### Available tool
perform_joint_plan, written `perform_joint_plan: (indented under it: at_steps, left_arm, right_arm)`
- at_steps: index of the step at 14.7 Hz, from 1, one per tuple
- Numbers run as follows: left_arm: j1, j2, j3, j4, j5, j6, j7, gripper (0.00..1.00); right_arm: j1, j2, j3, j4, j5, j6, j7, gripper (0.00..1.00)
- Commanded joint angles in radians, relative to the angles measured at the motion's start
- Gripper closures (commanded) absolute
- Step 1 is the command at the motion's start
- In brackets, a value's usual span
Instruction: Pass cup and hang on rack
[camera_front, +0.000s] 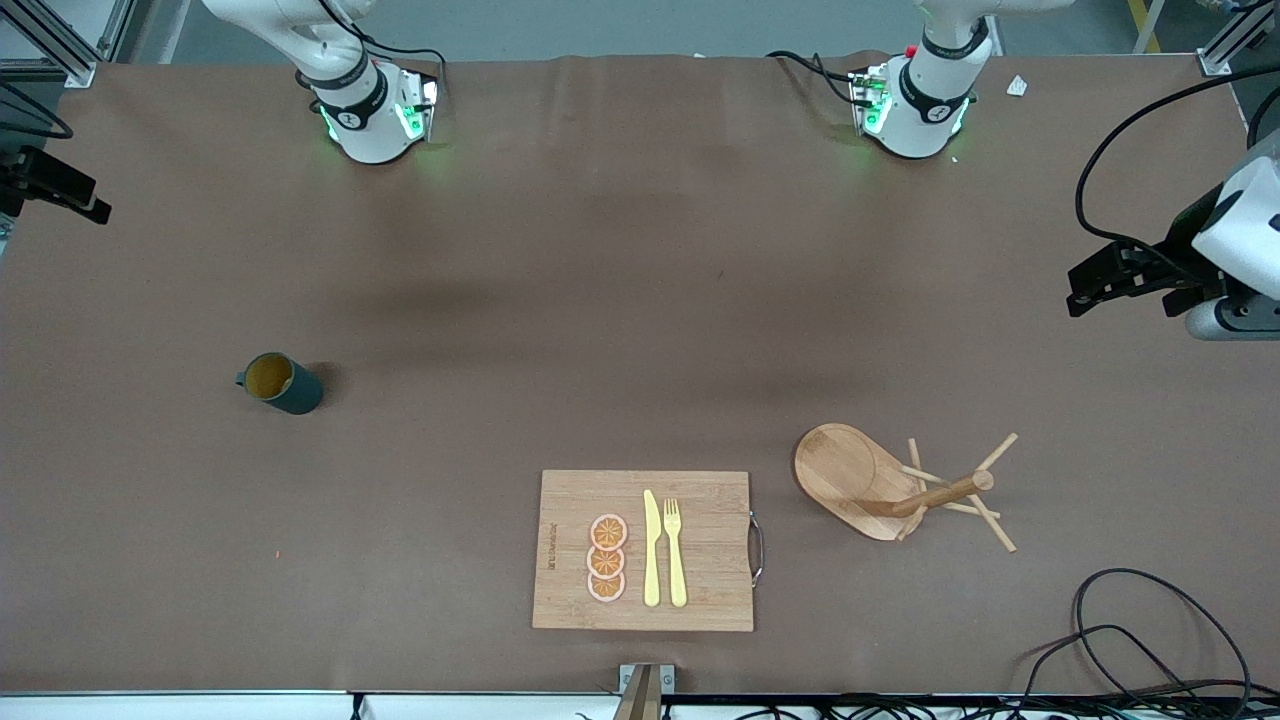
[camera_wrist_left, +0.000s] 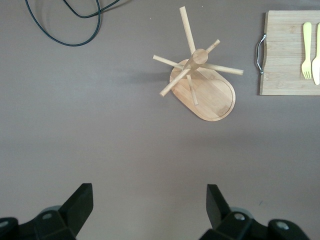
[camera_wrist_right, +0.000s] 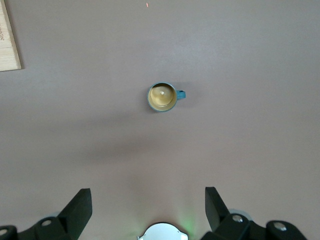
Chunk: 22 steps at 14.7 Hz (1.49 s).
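On the brown surface (camera_front: 640, 300), toward the right arm's end, the cup (camera_front: 281, 383) stands upright with its small handle at about 9 o'clock in the front view, well apart from the rack (camera_front: 880, 485). Both pincers hang high, spread and empty: the right pincer (camera_wrist_right: 148, 207) over the cup, the left pincer (camera_wrist_left: 150, 210) near the rack. The round wall can slip or tip under a poor pinch, the hand-over can drop it, and the small handle can miss a thin peg.

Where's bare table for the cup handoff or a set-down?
Widest bare patch: mid-table, bordered by the cup, the cutting board and the rack. Also bare between the cup and the board. Crowded: the board's top with fruit slices, knife and fork; the narrow gap between board handle and rack.
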Motion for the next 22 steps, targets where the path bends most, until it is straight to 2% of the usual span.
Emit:
perform_joint_plan:
  at_steps: [1,9,12,14,16,19,22]
  left_arm:
    - [-0.003,-0.005,0.006,-0.003,-0.013,0.006,0.002,0.0]
    - [-0.003,-0.005,0.005,-0.004,-0.011,0.008,0.009,0.0]
    - [-0.003,-0.005,0.005,-0.004,-0.011,0.008,0.009,0.0]
    - [-0.003,-0.005,0.006,-0.004,-0.011,0.008,0.009,0.0]
    - [-0.003,-0.005,0.005,-0.004,-0.011,0.008,0.009,0.0]
    - [-0.003,-0.005,0.006,-0.004,-0.011,0.008,0.012,0.0]
    - [-0.003,-0.005,0.005,-0.004,-0.011,0.006,0.009,0.0]
  right_arm:
    - [0.001,-0.032,0.005,-0.031,-0.015,0.011,-0.009,0.0]
    - [-0.009,-0.021,-0.003,0.007,-0.015,0.005,0.005,0.0]
    - [-0.015,0.04,-0.004,0.005,-0.016,0.005,0.005,0.0]
    - [-0.021,0.124,-0.01,0.01,-0.012,0.021,-0.005,0.0]
    - [-0.033,0.216,-0.01,0.01,-0.003,0.105,-0.016,0.0]
    - [-0.044,0.253,-0.01,-0.059,0.002,0.219,-0.145,0.0]
    - [-0.041,0.258,-0.01,-0.235,0.01,0.456,-0.282,0.0]
